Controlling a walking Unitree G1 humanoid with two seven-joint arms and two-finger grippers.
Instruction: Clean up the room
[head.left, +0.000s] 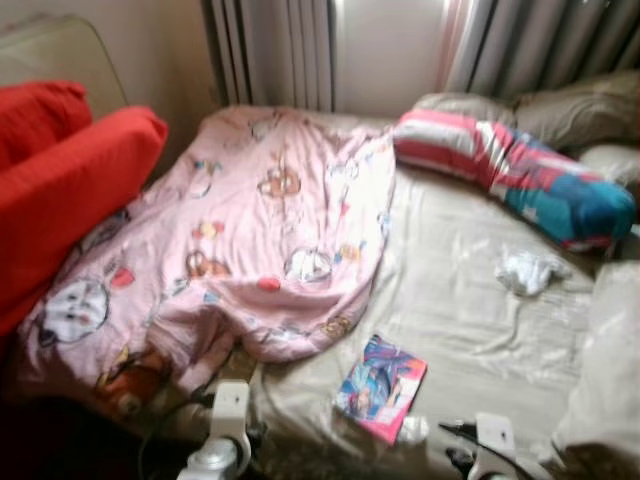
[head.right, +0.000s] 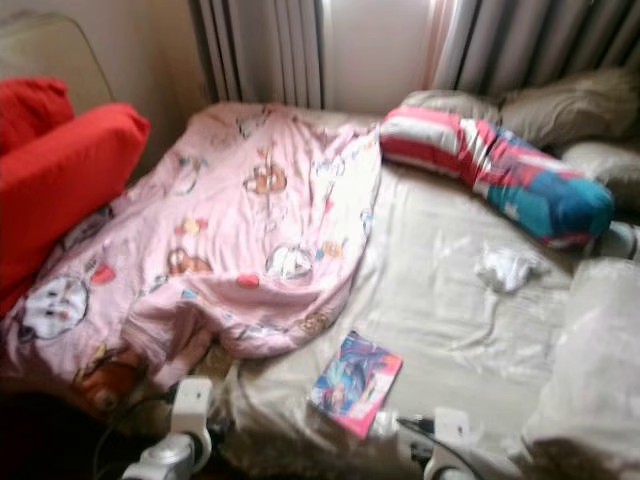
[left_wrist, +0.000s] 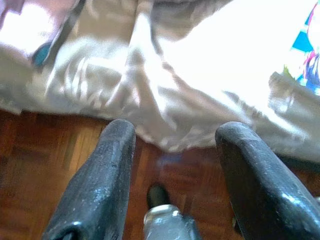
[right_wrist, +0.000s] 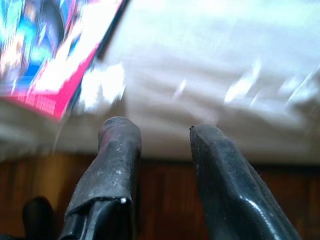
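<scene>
I take the bed (head.left: 470, 270), dressed in a beige sheet, as my landmark. A pink cartoon-print blanket (head.left: 250, 240) lies rumpled over its left half, reaching from the head end down to the near edge. A colourful magazine (head.left: 380, 387) lies flat on the sheet near the bed's near edge, just right of the blanket's lower fold. A small crumpled white cloth (head.left: 528, 270) sits on the sheet toward the bed's right side. A long striped bolster (head.left: 515, 175), pink and white at one end, teal at the other, lies across the head end, with beige pillows (head.left: 570, 115) behind it. Red cushions (head.left: 65, 190) are stacked beside the bed's left edge. Grey curtains (head.left: 540, 45) hang beyond the head end.

My left hand (left_wrist: 172, 137) hovers over the wooden floor (left_wrist: 45, 150) at the bed's near edge, its fingers apart and holding nothing. My right hand (right_wrist: 162, 132) is likewise spread and empty, at the near edge just beside the magazine's pink corner.
</scene>
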